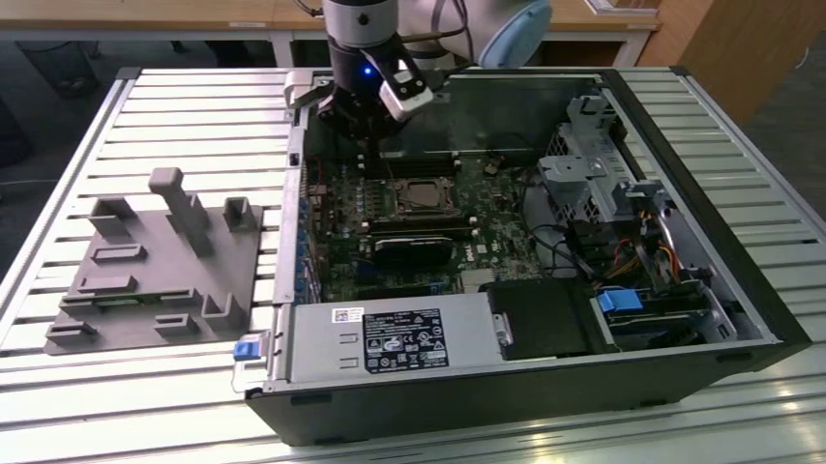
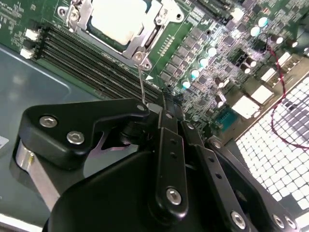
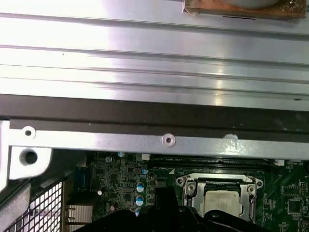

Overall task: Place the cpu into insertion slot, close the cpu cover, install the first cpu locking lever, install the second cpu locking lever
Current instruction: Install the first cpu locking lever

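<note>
The cpu (image 2: 113, 17) lies silvery and flat in the insertion slot (image 1: 416, 196) on the green motherboard. The cpu cover (image 2: 145, 41) lies down around it as a metal frame. Both also appear in the first wrist view: cpu (image 3: 222, 203), cpu cover (image 3: 219, 184). A thin wire locking lever (image 2: 141, 82) stands up from the socket's corner, and its free end reaches my gripper's tip. My gripper (image 2: 164, 100) hangs just beyond the socket, near the case's far wall (image 1: 374, 145), with its black fingers together. They do not pinch the lever.
The open computer case (image 1: 722, 290) lies on a slatted metal table (image 1: 168, 106). Memory slots (image 2: 82, 53) run beside the socket. A grey fixture block (image 1: 155, 261) stands at the exterior view's left. Drive cages and cables (image 1: 620, 222) fill the case's right part.
</note>
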Robot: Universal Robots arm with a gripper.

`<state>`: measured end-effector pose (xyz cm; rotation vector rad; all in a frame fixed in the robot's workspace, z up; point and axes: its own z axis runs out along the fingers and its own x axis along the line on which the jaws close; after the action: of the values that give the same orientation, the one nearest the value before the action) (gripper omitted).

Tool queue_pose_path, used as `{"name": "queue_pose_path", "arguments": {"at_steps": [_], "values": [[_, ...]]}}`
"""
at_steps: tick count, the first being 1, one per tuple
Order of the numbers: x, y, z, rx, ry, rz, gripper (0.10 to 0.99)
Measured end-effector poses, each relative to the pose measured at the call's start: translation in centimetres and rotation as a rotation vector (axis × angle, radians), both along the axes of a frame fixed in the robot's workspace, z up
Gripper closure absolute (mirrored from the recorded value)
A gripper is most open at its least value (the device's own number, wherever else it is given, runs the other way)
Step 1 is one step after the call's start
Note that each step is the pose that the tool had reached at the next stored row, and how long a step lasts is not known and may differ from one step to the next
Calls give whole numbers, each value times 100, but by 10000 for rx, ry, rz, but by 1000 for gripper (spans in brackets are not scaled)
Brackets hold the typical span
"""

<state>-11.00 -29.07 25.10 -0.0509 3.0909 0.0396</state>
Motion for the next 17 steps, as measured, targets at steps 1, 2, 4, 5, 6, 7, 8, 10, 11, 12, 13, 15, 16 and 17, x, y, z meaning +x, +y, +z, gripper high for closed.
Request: {"name": "queue_pose_path", "arguments": {"at_steps": [1,2,4,5,6,7,8,10,11,12,13,15,16,17], "values": [[1,9,-3,0,0,0,980],[4,19,-6,1,-2,0,980],[18,33,-9,0,0,2,980],[33,35,-10,0,0,0,980],[53,37,-11,0,-1,0,980],[72,38,-12,1,0,0,980],[83,39,-12,0,0,-1,980],[101,39,-14,0,-1,-2,980],[112,39,-15,0,-1,-2,980],[124,39,-16,-1,0,-2,980],[139,39,-17,0,0,-7,980],[158,38,-18,0,0,-11,980],[161,38,-19,0,0,-12,980],[164,38,-19,-1,0,-13,980]]}}
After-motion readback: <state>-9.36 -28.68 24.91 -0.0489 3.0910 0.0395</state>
